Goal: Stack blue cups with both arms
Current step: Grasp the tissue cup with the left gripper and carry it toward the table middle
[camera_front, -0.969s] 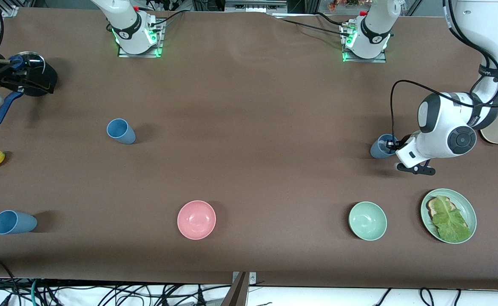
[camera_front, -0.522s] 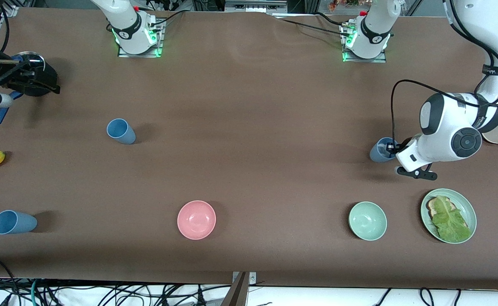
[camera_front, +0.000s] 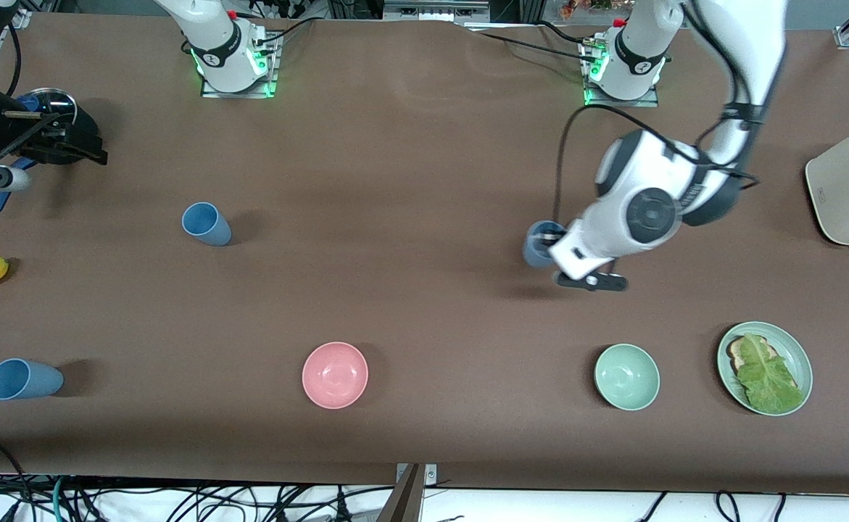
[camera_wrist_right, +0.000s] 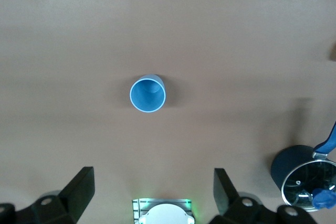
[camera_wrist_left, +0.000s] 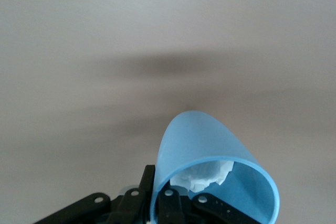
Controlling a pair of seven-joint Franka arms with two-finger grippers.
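Your left gripper (camera_front: 549, 245), clenched on a blue cup (camera_front: 538, 245), carries it at the table's three o'clock; next lower it into the upright cup (camera_front: 206, 223) toward nine o'clock, while your right gripper (camera_wrist_right: 152, 195) waits released.

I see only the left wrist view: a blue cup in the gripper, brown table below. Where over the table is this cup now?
Observer: The left gripper is shut on the held cup, in the air over bare table, toward the left arm's end.
Operator: Are other cups there?
Observer: Yes, two. An upright cup stands toward the right arm's end, and another upright cup stands nearer the front camera.
Operator: And the right gripper?
Observer: The right gripper hangs open near the black pot; its camera looks down into the first upright cup.
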